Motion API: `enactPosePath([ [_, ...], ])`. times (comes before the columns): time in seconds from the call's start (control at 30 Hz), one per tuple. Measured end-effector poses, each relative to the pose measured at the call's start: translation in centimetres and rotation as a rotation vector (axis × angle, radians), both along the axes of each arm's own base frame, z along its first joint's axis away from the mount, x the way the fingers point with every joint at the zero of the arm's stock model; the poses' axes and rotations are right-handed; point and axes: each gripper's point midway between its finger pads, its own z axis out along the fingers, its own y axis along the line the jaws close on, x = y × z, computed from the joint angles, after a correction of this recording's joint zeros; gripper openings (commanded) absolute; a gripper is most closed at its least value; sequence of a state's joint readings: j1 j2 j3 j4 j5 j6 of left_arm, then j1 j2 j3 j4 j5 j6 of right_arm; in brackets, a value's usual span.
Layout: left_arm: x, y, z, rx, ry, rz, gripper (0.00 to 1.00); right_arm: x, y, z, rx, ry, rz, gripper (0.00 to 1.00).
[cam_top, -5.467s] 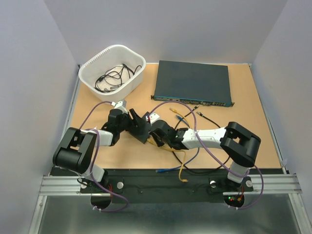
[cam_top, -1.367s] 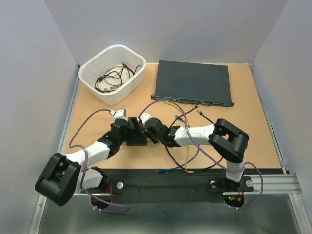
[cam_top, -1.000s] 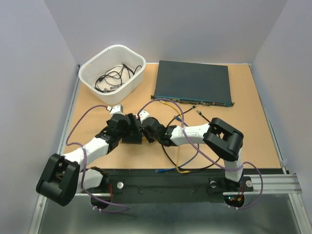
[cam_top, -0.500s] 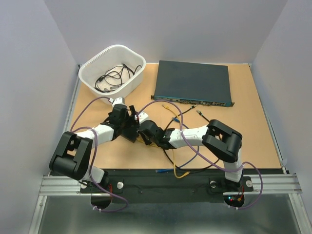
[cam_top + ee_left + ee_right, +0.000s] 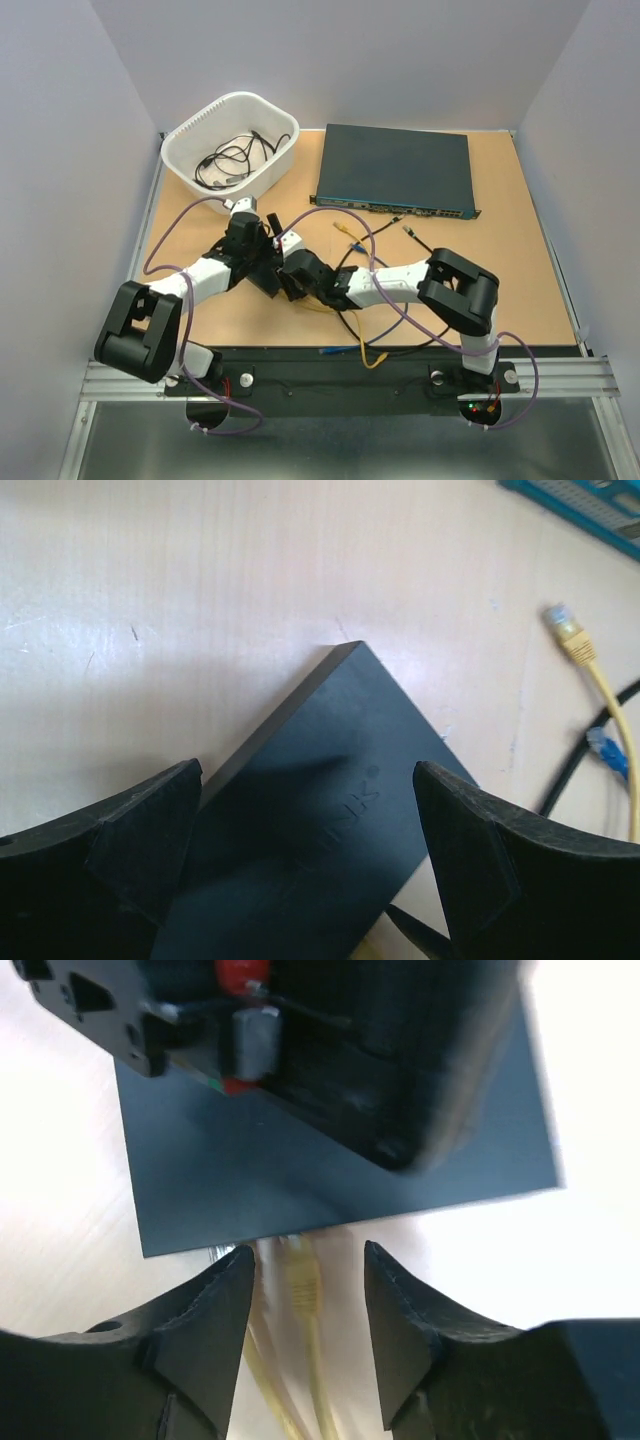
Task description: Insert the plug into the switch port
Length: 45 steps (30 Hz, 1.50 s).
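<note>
Left wrist view: shows the left claw (image 5: 307, 768) released, fingers spread to the full, hanging over the top face of the small black box (image 5: 330, 860). Cannot tell whether touching it or just above. Finds one corner of the box poking out ahead of the tips onto the pale table (image 5: 150, 600). Finds, out past the right finger, a loose yellow connector (image 5: 567, 632) on its lead, a blue connector (image 5: 603, 748) nearer that finger and a black cable (image 5: 570, 775) beside it, all clear of the box. Catches the teal front of the large dark unit (image 5: 590, 500) far ahead and to the right.

Right wrist view: shows the right claw (image 5: 307, 1250) unclenched, jaws apart, gripping nothing. Finds the yellow plug (image 5: 300, 1278) between the two fingers, blurred, with a gap on either side, nose at the near edge of the box just ahead of the tips. Cannot make out the switch port along that edge, nor tell whether seated in it. Shows the left claw's dark body, with a red part, looming over the far half of the box and blocking everything beyond.

Top view: places both claws nose to nose at the box. Finds a tangle of leads (image 5: 372, 300) behind the right claw, under its forearm. Finds a white basket (image 5: 255, 185) of black cords (image 5: 225, 160) beyond the left claw, right next to it, and the large unit farther off beyond the right claw.
</note>
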State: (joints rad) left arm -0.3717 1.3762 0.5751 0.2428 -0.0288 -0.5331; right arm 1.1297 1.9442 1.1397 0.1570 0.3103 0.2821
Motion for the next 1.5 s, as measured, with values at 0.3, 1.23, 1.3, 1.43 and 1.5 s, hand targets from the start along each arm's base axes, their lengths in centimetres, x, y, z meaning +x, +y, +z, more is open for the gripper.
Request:
enactPosePath([
  [0.3,0.0,0.1,3.0,-0.04,-0.09,0.012,0.98,2.2,-3.9,10.8,0.101,-0.207,-0.183,0.73],
  [1.23,-2.6,3.4,7.3,-0.048,-0.274,0.117,0.98,9.9,-22.5,3.8,0.113,0.111,-0.613,0.42],
  [1.3,-2.6,3.5,7.3,-0.047,-0.274,0.12,0.98,9.6,-22.2,3.4,0.106,0.13,-0.589,0.39],
  [1.43,-2.6,3.5,7.0,-0.043,-0.267,0.119,0.98,8.9,-21.3,3.2,0.11,0.161,-0.52,0.31],
  [1.5,-2.6,3.5,6.9,-0.041,-0.263,0.119,0.98,8.6,-20.9,3.1,0.114,0.175,-0.491,0.3],
])
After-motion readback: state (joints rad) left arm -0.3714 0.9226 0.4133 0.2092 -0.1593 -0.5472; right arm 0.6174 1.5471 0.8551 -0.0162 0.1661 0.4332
